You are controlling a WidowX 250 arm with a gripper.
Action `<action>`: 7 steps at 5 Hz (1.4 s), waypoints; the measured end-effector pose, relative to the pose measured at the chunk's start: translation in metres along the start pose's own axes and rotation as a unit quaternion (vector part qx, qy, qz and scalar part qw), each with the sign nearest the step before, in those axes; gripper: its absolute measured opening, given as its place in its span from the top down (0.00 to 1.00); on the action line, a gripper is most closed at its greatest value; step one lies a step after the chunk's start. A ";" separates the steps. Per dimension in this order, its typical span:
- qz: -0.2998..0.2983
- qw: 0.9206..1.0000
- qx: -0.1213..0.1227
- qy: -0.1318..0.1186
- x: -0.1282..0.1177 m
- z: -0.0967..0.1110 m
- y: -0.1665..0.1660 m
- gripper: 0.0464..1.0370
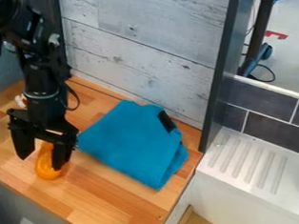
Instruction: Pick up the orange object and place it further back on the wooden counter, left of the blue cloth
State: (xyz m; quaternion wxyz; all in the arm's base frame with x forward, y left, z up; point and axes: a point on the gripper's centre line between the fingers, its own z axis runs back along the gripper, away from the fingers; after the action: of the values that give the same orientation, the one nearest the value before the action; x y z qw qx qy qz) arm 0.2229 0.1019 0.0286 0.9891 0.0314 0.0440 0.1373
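We see gripper (pixel 40 162) spread, nothing grasped. Orange thing (pixel 45 169) sits at fingers, on counter (pixel 108 197), unlifted, we judge. Cloth (pixel 131 141) lies folded beside gripper.

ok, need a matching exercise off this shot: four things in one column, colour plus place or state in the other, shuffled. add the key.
1. claw
2. cloth
3. rounded object
4. ridged board

A. orange, on the wood counter
B. black, fingers apart
C. white, at the picture's right edge
D. blue, with a black patch

Pairs: 1-B, 2-D, 3-A, 4-C
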 end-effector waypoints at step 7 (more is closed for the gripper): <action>0.016 0.999 0.046 -0.015 -0.017 0.020 0.027 0.26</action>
State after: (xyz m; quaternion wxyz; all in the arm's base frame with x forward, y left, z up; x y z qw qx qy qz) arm 0.2013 0.1224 0.0523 0.9848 0.0795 0.0345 0.1508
